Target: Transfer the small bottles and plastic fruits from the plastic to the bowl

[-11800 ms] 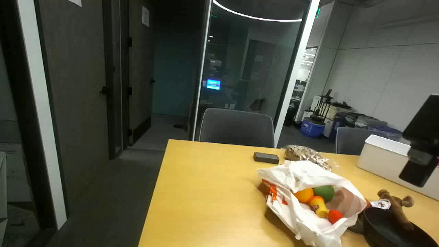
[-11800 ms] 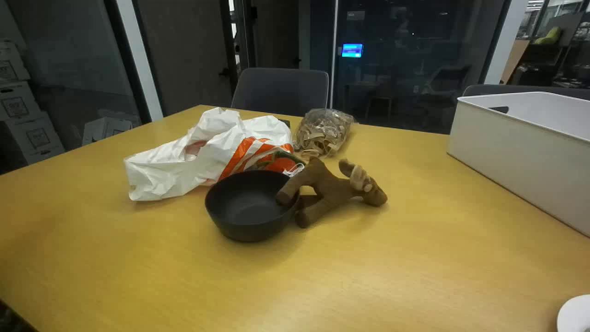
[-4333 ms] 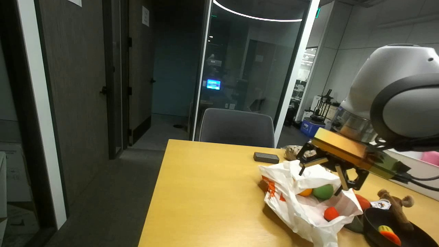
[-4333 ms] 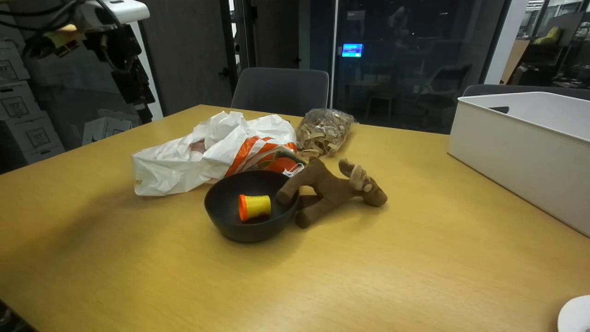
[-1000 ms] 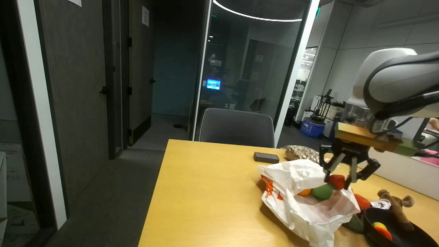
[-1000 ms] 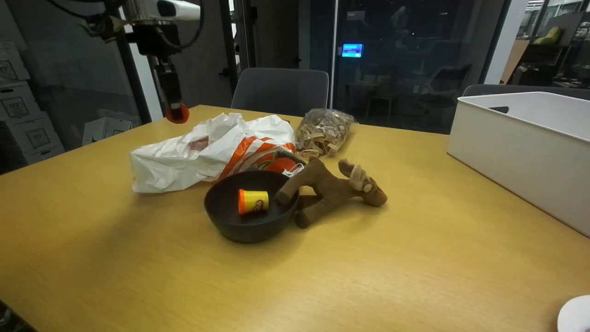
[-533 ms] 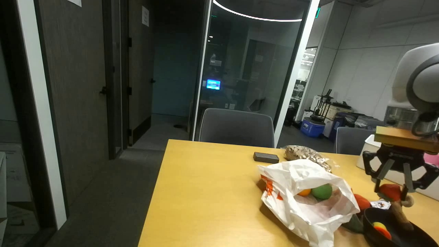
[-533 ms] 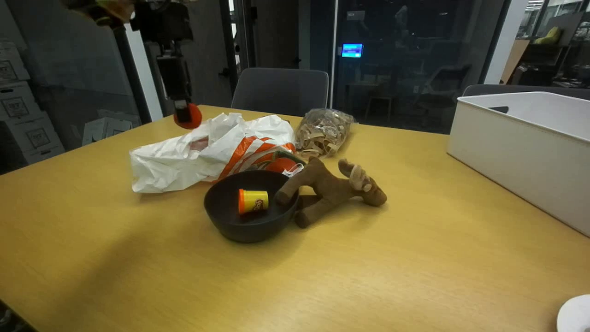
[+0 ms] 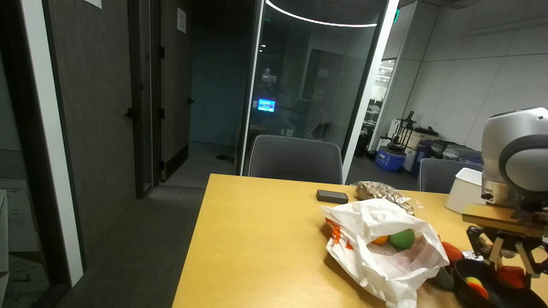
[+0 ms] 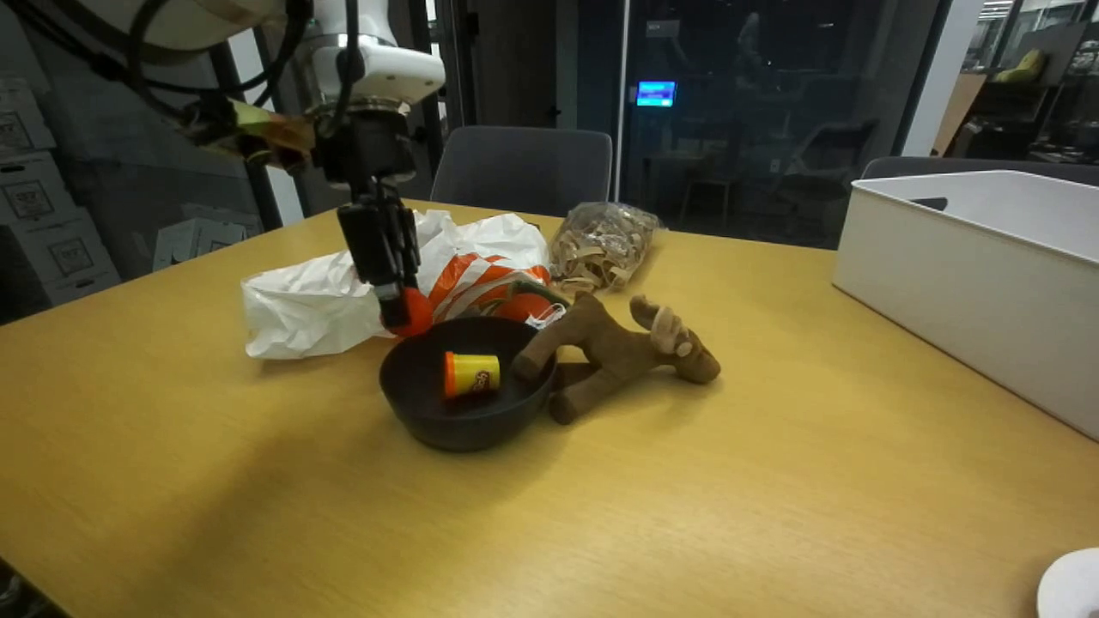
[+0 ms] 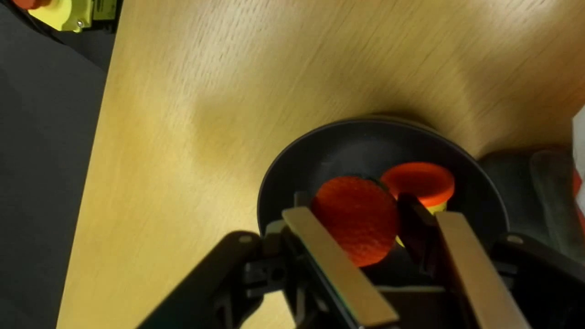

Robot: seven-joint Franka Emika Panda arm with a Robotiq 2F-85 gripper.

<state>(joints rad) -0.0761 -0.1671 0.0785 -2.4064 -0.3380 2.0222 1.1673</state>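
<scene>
My gripper (image 11: 355, 206) is half open around a round red plastic fruit (image 11: 358, 233), with a finger on each side of it. The fruit (image 10: 418, 311) hangs over the black bowl. Lying on its side inside the bowl is a small yellow bottle (image 10: 477, 375) with an orange lid, seen in all views. The white plastic bag (image 9: 364, 256) lies beside the bowl, its mouth spread. Within it an orange fruit (image 9: 379, 240) and a green fruit (image 9: 402, 239) show; folds hide the rest.
A brown plush moose (image 10: 618, 352) leans a leg over the bowl's rim. A red-orange item (image 10: 524, 306) sits between bag and bowl. Behind are a clear bag of brown pieces (image 10: 605, 245) and a dark block (image 9: 332, 196). A large white box (image 10: 962, 266) stands farther off.
Over the last second my gripper has carried the red fruit away from above the bag and lowered it at the bowl. Earlier, the yellow bottle went from the bag into the bowl.
</scene>
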